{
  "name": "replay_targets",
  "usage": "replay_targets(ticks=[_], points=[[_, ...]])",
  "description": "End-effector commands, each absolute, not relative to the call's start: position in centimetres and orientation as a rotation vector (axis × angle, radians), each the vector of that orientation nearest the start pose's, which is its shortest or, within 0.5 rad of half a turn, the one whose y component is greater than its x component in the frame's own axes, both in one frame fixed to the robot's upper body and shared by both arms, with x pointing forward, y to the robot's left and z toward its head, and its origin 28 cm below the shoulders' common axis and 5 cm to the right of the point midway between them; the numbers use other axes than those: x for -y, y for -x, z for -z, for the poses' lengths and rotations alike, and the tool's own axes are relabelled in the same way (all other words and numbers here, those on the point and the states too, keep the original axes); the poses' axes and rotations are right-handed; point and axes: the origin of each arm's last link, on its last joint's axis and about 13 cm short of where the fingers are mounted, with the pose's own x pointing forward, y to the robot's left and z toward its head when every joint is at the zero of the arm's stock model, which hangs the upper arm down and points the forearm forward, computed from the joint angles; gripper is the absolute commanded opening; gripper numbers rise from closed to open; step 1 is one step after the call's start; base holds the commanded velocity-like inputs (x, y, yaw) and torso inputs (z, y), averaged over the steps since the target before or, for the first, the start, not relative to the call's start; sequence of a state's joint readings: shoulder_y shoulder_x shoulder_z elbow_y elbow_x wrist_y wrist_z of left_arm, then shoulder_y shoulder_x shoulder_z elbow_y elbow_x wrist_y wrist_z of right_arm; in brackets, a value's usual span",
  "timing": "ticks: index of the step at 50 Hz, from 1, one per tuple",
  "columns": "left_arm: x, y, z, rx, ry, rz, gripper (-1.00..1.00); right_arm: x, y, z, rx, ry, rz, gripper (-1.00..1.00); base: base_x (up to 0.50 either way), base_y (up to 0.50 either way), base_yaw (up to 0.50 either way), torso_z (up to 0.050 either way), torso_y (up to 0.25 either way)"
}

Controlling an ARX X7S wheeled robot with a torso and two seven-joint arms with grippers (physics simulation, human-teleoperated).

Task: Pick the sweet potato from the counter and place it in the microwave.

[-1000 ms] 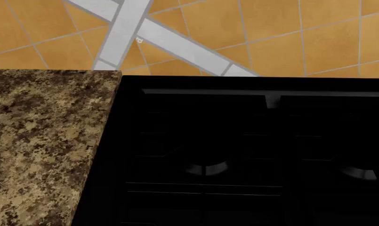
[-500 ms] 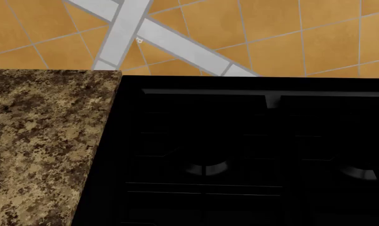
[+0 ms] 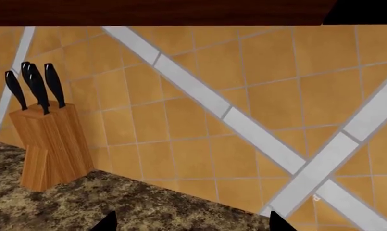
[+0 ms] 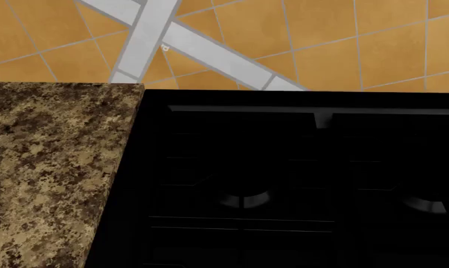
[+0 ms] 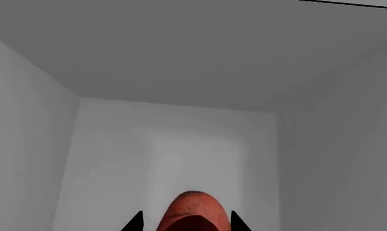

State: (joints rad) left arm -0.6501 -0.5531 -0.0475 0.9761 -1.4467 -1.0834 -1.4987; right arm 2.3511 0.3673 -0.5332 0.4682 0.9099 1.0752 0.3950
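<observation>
Right wrist view: the right gripper [image 5: 185,225], fingertips [image 5: 135,222] either side of the sweet potato [image 5: 192,211], grasps it inside a plain grey-white box, presumably the microwave [image 5: 180,86], with bare walls on all sides. Left wrist view: the left gripper [image 3: 190,225] shows two dark tips spread apart, released, above the counter [image 3: 116,204]; a knife block [image 3: 51,144] stands by the tiled wall [image 3: 264,96]. Head view: the counter edge abuts the black stovetop [image 4: 299,178].

A wooden knife block [image 3: 49,144] with black-handled knives [image 3: 36,84] stands on the counter [image 3: 116,207] against the tiled wall [image 3: 257,120].
</observation>
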Motion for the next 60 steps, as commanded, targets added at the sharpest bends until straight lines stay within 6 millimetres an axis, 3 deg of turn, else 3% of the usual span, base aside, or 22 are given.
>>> replay_targets(ticks=[1, 9, 16, 30, 60], points=[[-21.2, -16.7, -24.0, 0.204, 0.056, -0.372, 1.0, 11.7, -23.0, -59.6, 0.463, 0.088, -0.014, -1.0, 0.0, 0.0, 0.0, 0.0, 0.0], [-21.2, -16.6, -23.9, 0.203, 0.053, -0.37, 1.0, 11.1, -24.6, -59.3, 0.393, 0.091, -0.04, -1.0, 0.0, 0.0, 0.0, 0.0, 0.0], [-21.4, -16.6, -23.8, 0.196, 0.052, -0.374, 1.0, 10.7, -23.8, -59.5, 0.417, 0.103, -0.049, -1.0, 0.0, 0.0, 0.0, 0.0, 0.0], [-21.4, -16.9, -23.8, 0.196, 0.05, -0.377, 1.0, 10.4, -24.2, -59.4, 0.4, 0.093, -0.053, -1.0, 0.0, 0.0, 0.0, 0.0, 0.001], [-21.5, -17.1, -23.6, 0.195, 0.061, -0.374, 1.0, 9.4, -20.6, -60.2, 0.539, 0.147, -0.043, -1.0, 0.0, 0.0, 0.0, 0.0, 0.0]])
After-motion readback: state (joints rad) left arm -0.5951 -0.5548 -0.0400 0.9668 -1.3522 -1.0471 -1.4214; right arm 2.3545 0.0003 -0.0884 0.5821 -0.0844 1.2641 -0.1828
